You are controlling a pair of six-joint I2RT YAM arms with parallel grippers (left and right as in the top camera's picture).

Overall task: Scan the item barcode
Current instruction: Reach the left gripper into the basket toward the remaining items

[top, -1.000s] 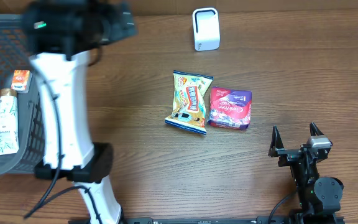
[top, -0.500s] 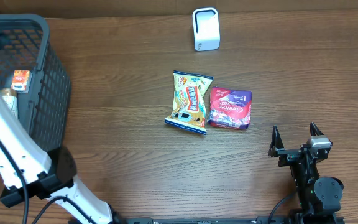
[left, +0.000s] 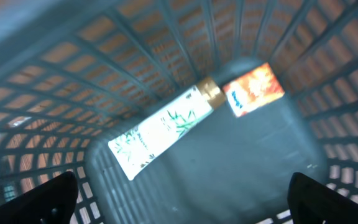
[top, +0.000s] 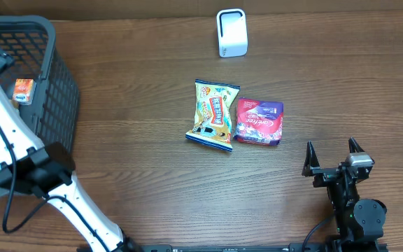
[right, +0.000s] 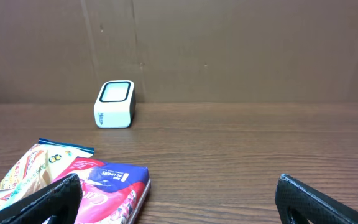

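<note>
Hovering left gripper (left: 188,202) above the basket (left: 55,81), jaws wide, nothing held; right gripper (right: 179,199) also wide & empty, low over the wood desk (top: 138,105). Tube (left: 160,134), prob. my item, lies flat on the basket floor, touching the orange packet (left: 253,89). Risk: snagging mesh or pinching both. Scanner (top: 231,32) sits far side, brown wall behind.

The table (top: 152,168) bears a basket (top: 61,91), white scanner (top: 231,32), snack bag (top: 214,115) and (just beside it) pink packet (top: 259,121).

a mock shop checkout: wooden table (top: 152,189) with barcode scanner (top: 231,32), shopping basket (top: 60,91), snack packets (top: 214,115).
</note>
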